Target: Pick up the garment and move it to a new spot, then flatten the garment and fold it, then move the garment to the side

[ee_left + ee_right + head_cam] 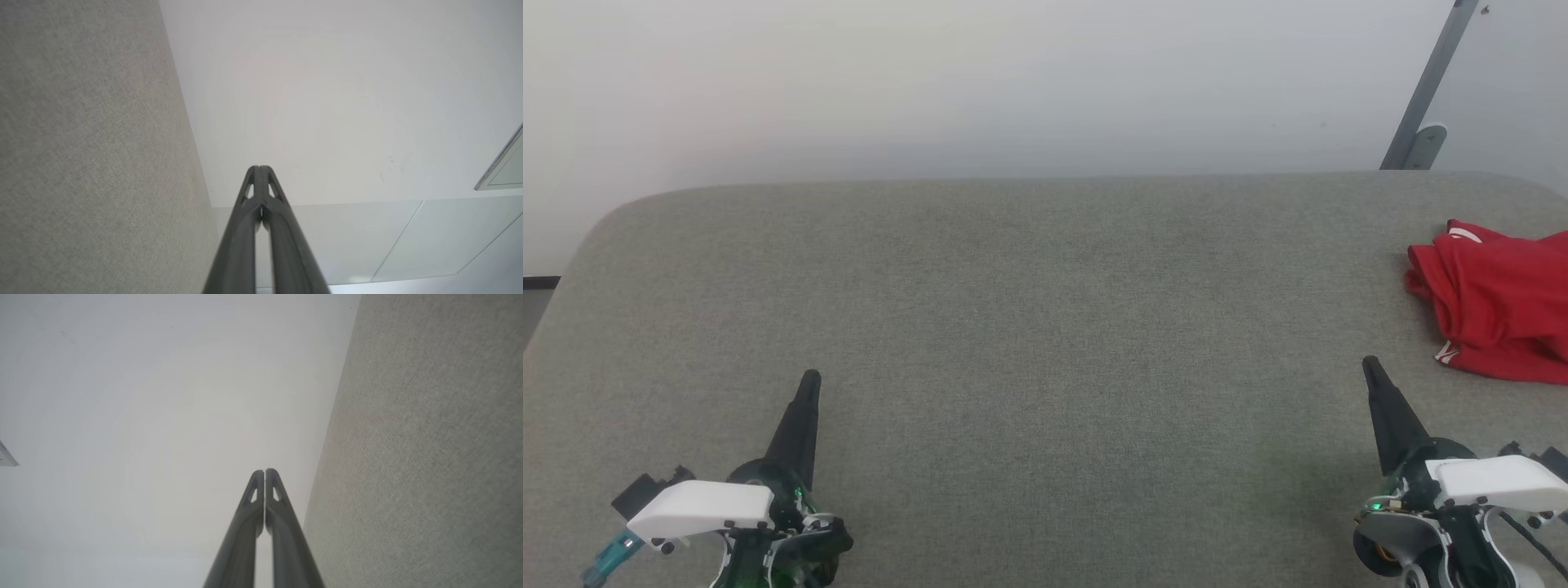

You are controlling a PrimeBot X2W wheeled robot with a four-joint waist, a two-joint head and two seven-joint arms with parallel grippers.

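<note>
Red cloth, crumpled: the garment (1499,306) lies in a heap at the far right of the grey fabric surface (1045,327), and the head view's right edge cuts it off, so I cannot tell how far it runs that way. A sliver of white trim shows at its top and another at its near-left corner. The folds hide the rest of its markings. The right gripper (1370,363) sits at lower right with its fingers (286,539) pressed together tip to tip, gripping nothing. Its tip is near the garment's near-left corner but apart from it. The left gripper (810,377) sits at lower left, fingers (241,228) likewise clenched on nothing, well apart from the garment. The bottom of the frame crops both wrists, and a teal fitting (609,559) by the left one is half out of frame. A wide stretch of grey fabric lies between the two grippers and ahead of them. The surface's far edge meets a pale wall (1013,82), with a rounded corner at far left. A grey metal strut (1429,90) leans at upper right, its foot behind the far edge.
</note>
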